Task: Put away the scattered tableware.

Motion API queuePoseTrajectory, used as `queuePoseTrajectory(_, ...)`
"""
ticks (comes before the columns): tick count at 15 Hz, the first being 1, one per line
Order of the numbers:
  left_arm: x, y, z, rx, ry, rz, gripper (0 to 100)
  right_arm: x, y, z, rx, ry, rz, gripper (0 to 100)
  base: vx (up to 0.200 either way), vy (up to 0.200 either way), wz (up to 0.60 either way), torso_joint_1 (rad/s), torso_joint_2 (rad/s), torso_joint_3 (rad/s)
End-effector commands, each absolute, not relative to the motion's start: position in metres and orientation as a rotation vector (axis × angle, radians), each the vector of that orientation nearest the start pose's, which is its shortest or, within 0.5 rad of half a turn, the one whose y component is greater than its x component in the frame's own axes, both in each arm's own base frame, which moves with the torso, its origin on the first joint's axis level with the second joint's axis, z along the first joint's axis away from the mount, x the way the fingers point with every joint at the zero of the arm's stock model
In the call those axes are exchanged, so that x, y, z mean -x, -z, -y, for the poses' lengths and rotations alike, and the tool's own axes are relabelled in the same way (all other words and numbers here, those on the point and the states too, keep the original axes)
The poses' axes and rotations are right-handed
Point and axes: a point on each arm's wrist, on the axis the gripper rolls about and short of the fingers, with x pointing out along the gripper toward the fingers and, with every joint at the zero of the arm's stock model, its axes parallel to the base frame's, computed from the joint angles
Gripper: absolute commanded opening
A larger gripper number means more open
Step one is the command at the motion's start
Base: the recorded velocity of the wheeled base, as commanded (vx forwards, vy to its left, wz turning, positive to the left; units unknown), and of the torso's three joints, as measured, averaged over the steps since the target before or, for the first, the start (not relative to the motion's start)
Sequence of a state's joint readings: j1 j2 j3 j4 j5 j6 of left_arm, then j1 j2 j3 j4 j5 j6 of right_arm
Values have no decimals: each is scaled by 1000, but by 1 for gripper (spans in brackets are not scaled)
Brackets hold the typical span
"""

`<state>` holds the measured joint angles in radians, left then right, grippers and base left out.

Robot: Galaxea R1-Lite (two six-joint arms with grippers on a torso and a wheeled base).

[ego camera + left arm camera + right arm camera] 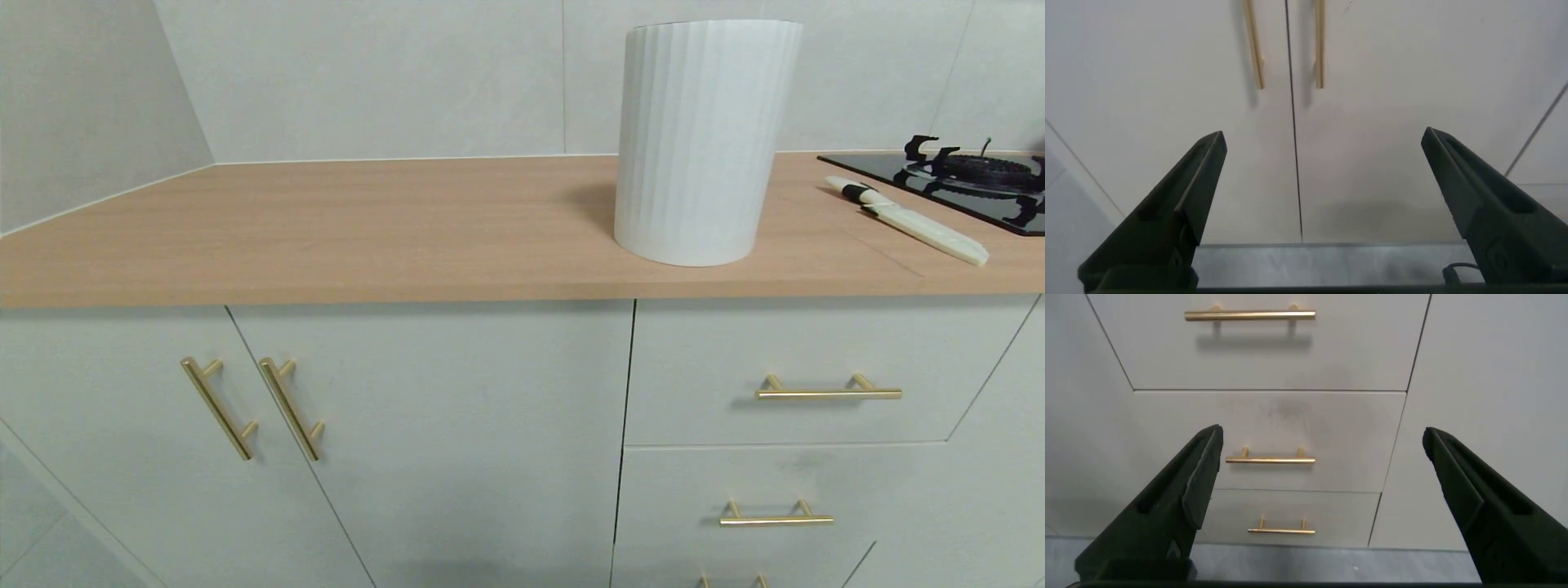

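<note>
Broadly, a long wooden counter (pixel 326 229) runs from the corner wall on the left across to the right, with pale tiles behind it. Under it on the left are two pale cupboard doors (pixel 457 425), each with an upright gold handle (pixel 217 407) by the seam. Under it on the right is a stack of drawers (pixel 816 359) with level gold bars.

A tall white ribbed container (pixel 702 139) stands upright on the counter, right of the middle. At the far right a black hob (pixel 971 175) is set into the counter. The knife (pixel 906 219), pale with a dark band near one end, lies flat on the counter just beside the hob's near edge, apart from the container.

Down low, the left claw (pixel 1323 137) faces the cupboard doors with its fingers spread wide apart. The right claw (pixel 1323 433) faces the drawers, its fingers just as wide apart.
</note>
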<state>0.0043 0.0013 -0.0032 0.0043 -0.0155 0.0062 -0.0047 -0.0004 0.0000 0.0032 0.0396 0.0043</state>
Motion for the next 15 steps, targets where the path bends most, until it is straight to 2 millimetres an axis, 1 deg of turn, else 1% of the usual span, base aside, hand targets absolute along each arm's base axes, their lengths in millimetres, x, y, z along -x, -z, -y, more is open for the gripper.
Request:
queuePoseTrajectory(1,23,-76,0,-6,11,-3,100,23,-75,-1,-5,-35,-5,100,0,0,0,0,0,0)
queuePoseTrajectory(15,23,-76,0,-6,11,-3,100,23,-75,-1,-3,-35,-5,100,0,-200,0,2,2,2)
